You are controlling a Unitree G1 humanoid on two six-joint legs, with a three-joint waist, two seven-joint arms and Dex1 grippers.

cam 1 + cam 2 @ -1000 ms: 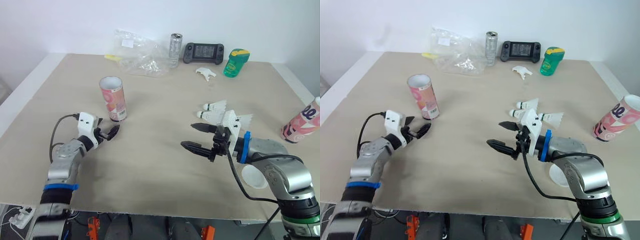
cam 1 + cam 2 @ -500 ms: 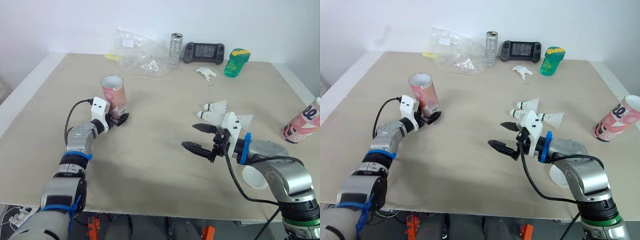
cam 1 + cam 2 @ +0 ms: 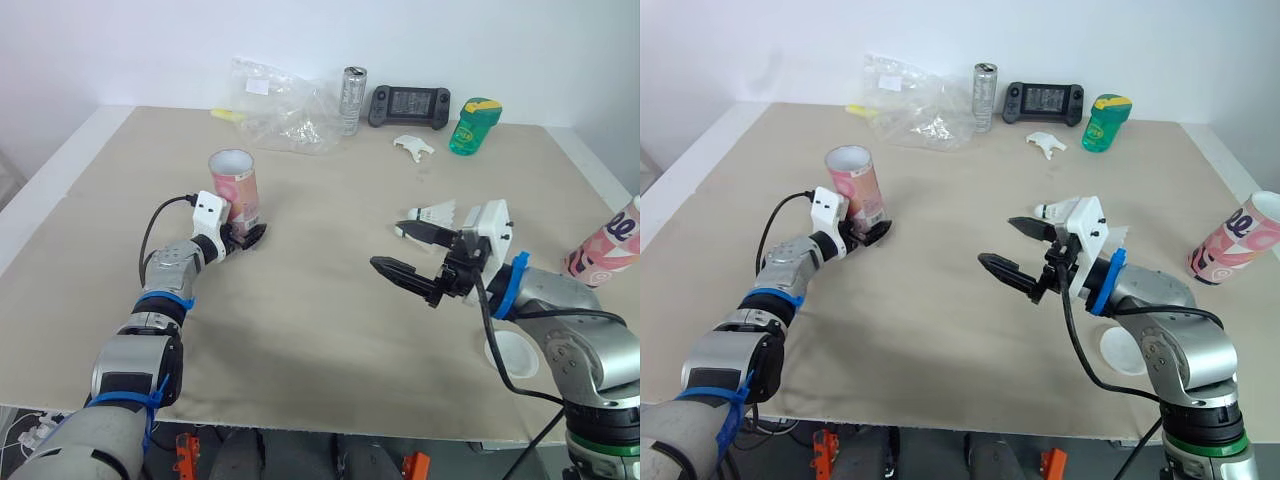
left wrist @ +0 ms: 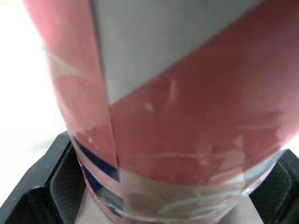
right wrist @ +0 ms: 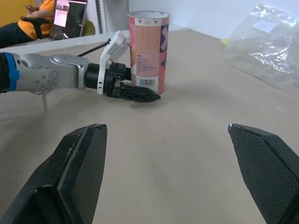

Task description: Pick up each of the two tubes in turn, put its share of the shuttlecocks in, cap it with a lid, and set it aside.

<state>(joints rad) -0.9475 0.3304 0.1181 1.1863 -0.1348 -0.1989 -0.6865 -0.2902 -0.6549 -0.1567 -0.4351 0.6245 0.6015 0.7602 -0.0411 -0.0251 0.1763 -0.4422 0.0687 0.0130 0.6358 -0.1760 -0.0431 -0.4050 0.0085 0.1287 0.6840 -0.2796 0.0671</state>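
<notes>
Standing upright on the desk [image 3: 320, 340], the pink tube [image 3: 235, 188] is clasped at its base by the left gripper [image 3: 246, 233]; the right gripper [image 3: 388, 245] hovers spread wide beside the shuttlecocks [image 3: 438, 212]

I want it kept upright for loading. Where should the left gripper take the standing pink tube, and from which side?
Across the lower wall of the pink tube, coming in level from the robot's side, where the left gripper is. It stands upright, mouth open upward; a side grip on the round body keeps that mouth free.
</notes>
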